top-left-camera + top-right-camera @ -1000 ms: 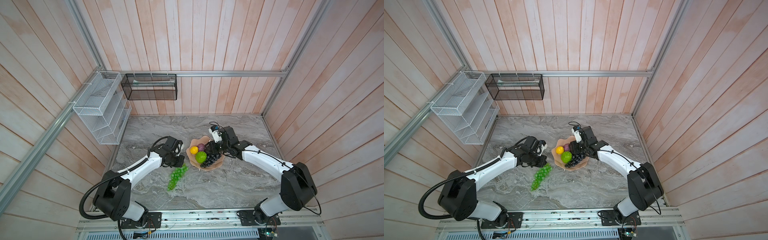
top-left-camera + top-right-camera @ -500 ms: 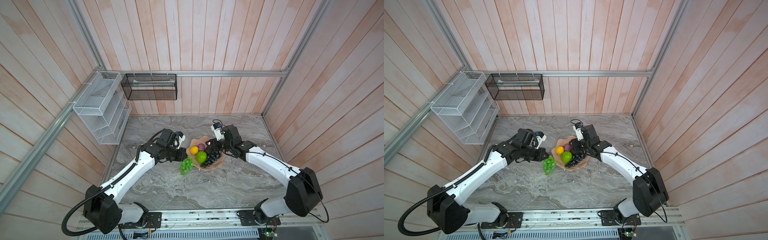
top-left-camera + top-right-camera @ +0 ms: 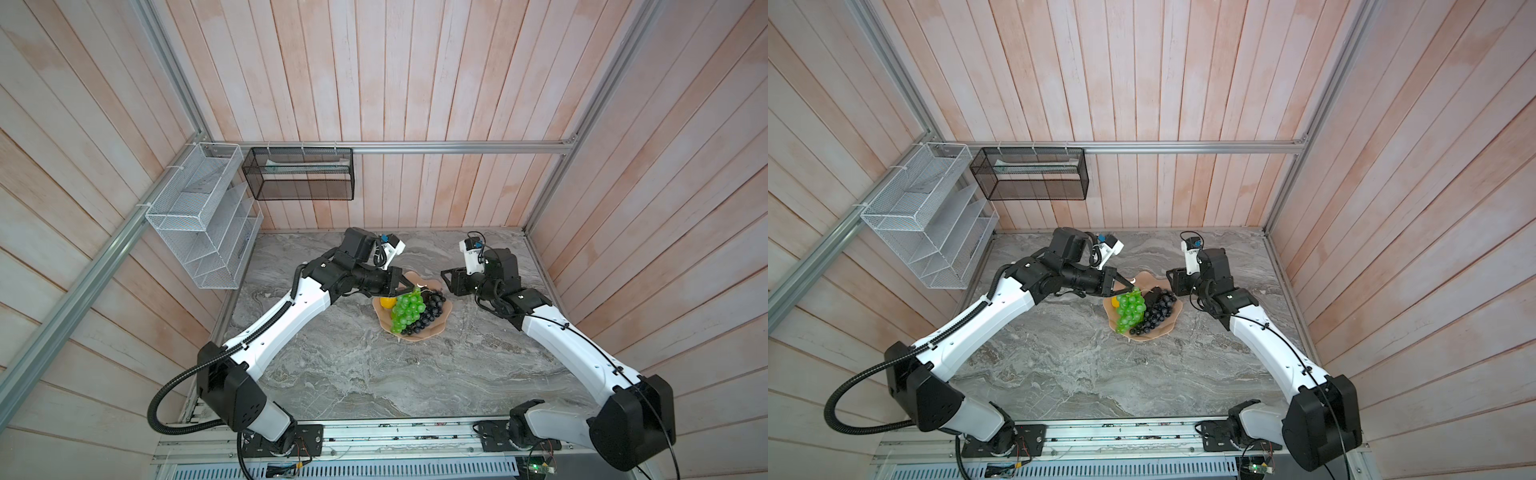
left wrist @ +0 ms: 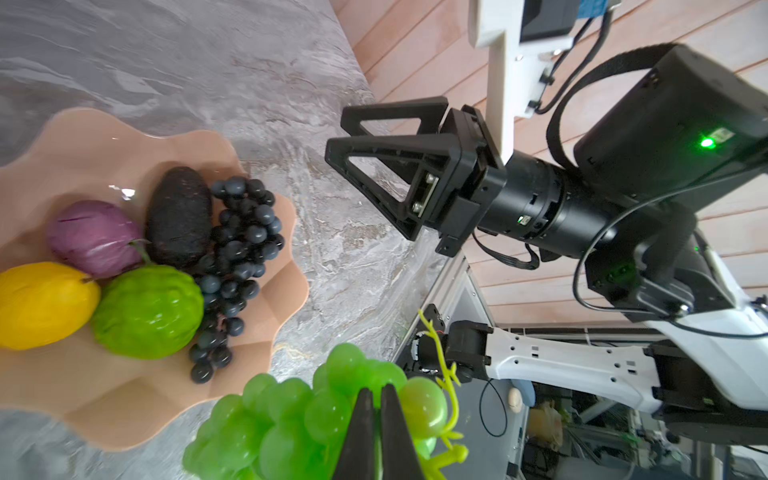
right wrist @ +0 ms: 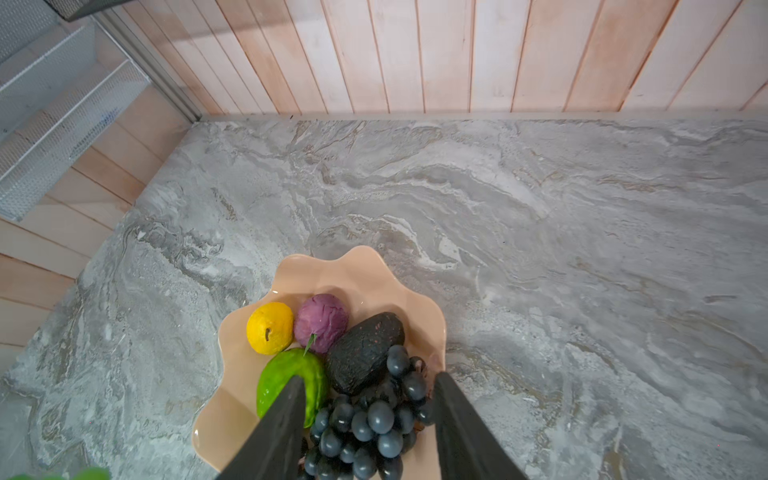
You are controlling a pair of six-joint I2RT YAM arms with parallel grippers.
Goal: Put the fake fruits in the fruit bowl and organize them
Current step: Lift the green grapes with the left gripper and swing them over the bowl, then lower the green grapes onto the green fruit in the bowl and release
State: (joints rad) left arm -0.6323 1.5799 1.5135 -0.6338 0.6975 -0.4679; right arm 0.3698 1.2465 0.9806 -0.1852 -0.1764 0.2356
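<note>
Last fruit going in: the left gripper is clamped tight on the green grape bunch near its stem, and the bunch hangs over the fruit bowl, above the lime-green fruit; lemon, purple fruit, avocado and dark grape bunch already lie in the bowl; the right gripper stands open and empty just beside the rim. The next move likely calls for lowering the green bunch alongside the dark grape bunch, then parting the jaws; whether its tip already touches fruit I cannot tell.
</note>
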